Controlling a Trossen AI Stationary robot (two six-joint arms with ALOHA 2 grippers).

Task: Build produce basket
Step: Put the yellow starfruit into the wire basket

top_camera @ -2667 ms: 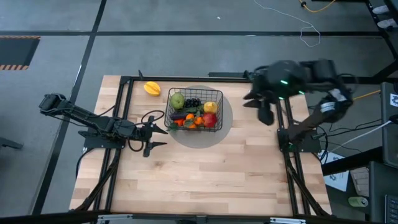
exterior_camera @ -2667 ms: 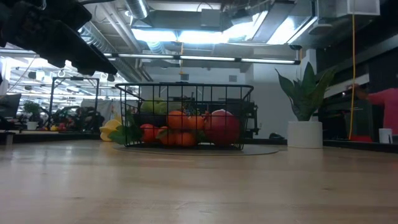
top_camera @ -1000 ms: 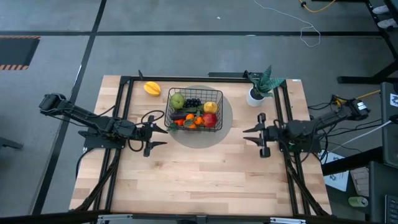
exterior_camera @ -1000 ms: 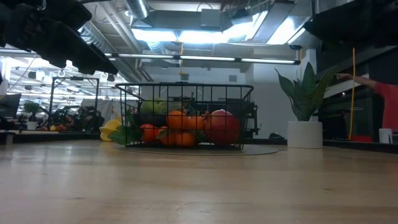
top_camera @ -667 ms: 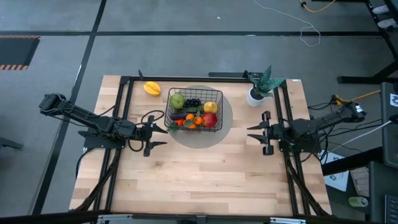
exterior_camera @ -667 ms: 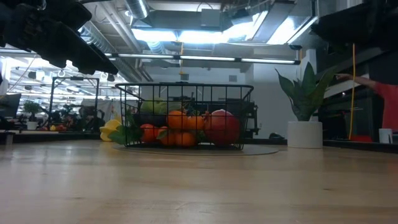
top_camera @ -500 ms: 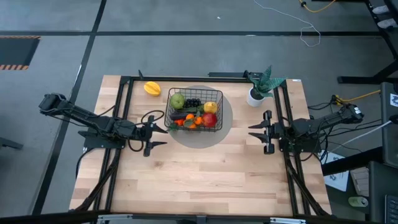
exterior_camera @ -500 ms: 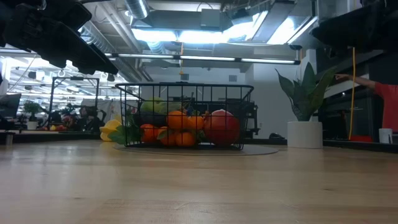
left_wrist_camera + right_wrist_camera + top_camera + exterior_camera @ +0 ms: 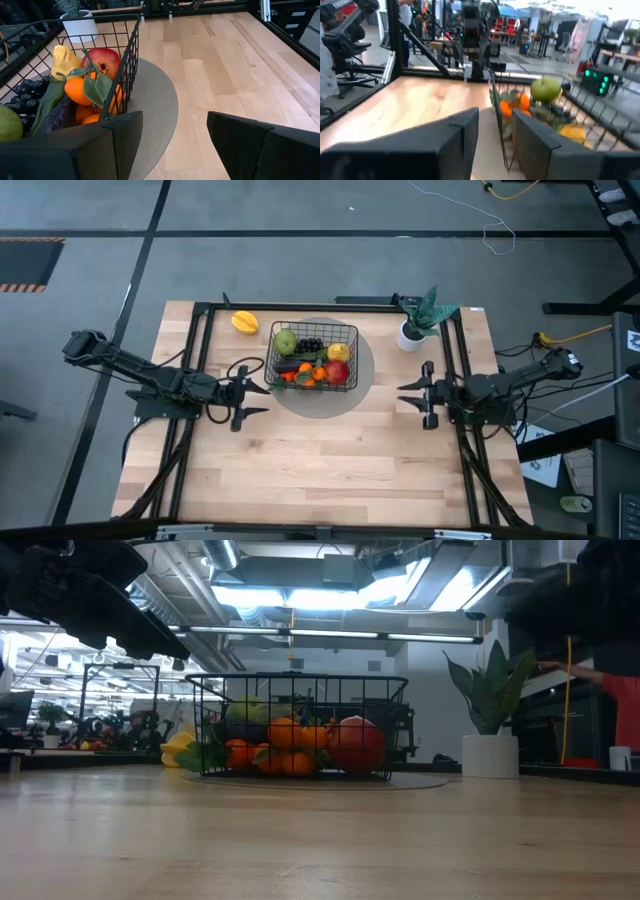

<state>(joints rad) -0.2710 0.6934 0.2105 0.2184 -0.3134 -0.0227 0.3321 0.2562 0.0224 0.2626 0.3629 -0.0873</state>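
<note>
- Since earlier, right gripper (image 9: pixel 424 394) has come down beside the plant (image 9: pixel 418 320), fingers narrowly apart, empty.
- Left gripper (image 9: pixel 247 392) waits half open by the basket (image 9: pixel 313 357).
- The high view shows the yellow fruit (image 9: pixel 244 322) outside, clear of the basket.

Left dark two-finger gripper (image 9: pixel 243 391) low near desk's left edge, fingers half open. Right dark two-finger gripper (image 9: pixel 421 394) low near right edge, fingers narrowly parted, empty.

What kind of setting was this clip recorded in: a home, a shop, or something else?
Most likely a robotics lab or open workshop. Exposed ceiling ducts and strip lights run overhead, the wooden table sits in a black metal frame with cables on the concrete floor, and more workstations show behind.
</note>
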